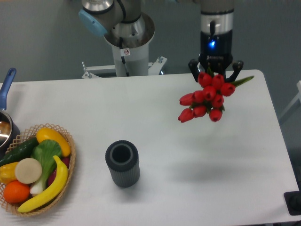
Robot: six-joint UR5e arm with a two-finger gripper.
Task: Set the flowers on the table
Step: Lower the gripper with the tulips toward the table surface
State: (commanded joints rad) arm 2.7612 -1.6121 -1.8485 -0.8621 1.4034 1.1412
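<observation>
Above table: fingers gripping flowers.

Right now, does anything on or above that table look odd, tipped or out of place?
Only the flowers: the gripper holds them in the air over the far right of the table, blooms hanging toward the camera rather than upright. The vase stands upright and empty, and the fruit basket looks tidy.

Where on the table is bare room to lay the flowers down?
The right half of the table is bare, from the vase to the right edge, below the flowers in the gripper. The strip between vase and back edge is free too. The left end is crowded by the basket and pot.
</observation>
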